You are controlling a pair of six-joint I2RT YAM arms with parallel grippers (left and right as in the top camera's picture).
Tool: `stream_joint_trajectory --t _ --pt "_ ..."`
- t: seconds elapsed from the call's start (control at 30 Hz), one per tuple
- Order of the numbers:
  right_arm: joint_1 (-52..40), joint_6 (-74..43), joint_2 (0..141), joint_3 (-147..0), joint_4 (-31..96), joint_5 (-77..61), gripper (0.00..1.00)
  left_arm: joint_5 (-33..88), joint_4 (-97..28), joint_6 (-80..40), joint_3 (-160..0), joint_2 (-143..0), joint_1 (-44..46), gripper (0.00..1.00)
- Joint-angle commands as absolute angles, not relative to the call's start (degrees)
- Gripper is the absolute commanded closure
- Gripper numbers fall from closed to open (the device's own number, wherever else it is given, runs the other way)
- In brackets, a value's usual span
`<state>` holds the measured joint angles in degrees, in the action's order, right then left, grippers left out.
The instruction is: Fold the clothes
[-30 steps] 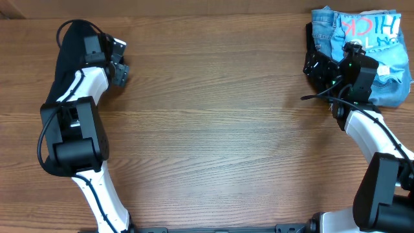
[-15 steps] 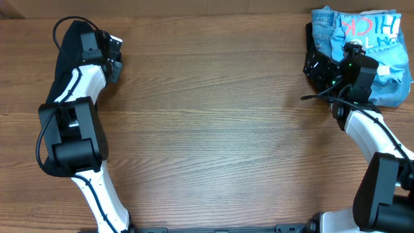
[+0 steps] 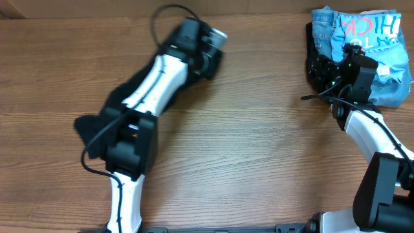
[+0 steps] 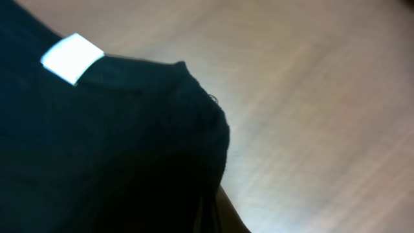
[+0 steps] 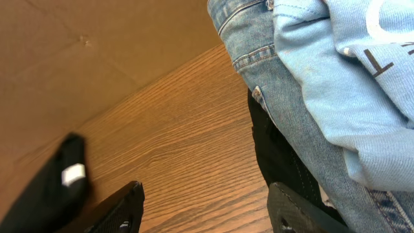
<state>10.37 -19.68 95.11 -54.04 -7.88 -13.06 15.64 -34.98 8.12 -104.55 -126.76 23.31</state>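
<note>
The clothes, a black T-shirt (image 3: 123,94), stretch in a long band under my left arm, from the table's left middle up toward the top centre. My left gripper (image 3: 210,55) is shut on one end of the shirt. In the left wrist view black fabric (image 4: 110,142) covers the jaws, with a small white label (image 4: 71,58) on it. The right wrist view catches the same shirt (image 5: 55,184) far off at the lower left. My right gripper (image 5: 210,213) stands open over bare wood beside the pile at the right, holding nothing.
At the back right corner lies a pile: blue denim jeans (image 3: 321,26) under a light blue T-shirt (image 3: 375,39) with lettering. Dark fabric (image 5: 278,155) shows beneath the jeans (image 5: 259,45), close to my right finger (image 5: 297,210). A brown wall (image 5: 97,39) runs behind the table.
My left gripper has closed on the black shirt at the far left and swung fast to the right, dragging it toward the top centre. The right arm has stayed in place.
</note>
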Motion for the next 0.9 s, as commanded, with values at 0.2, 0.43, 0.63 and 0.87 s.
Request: stream_joint_trajectory --t 0.2,0.43,0.63,0.87 --pt "10.2 -15.7 95.7 -54.5 -7.5 -13.0 0.24 30.2 -41.9 11.6 -105.8 -124.7 39.7 0.28" --pt "8.1 -13.0 95.6 -64.5 3.2 -22.4 0.27 31.2 -49.5 7.8 -121.2 -124.7 30.8 0.11" --pt "-1.3 -8.3 98.4 -64.9 4.5 -15.3 0.35 6.7 -51.6 4.7 -121.1 -125.0 21.8 0.26" --pt "-6.1 -4.3 104.8 -64.9 6.4 -15.0 0.38 7.2 -59.5 4.7 -117.7 -125.3 17.2 0.37"
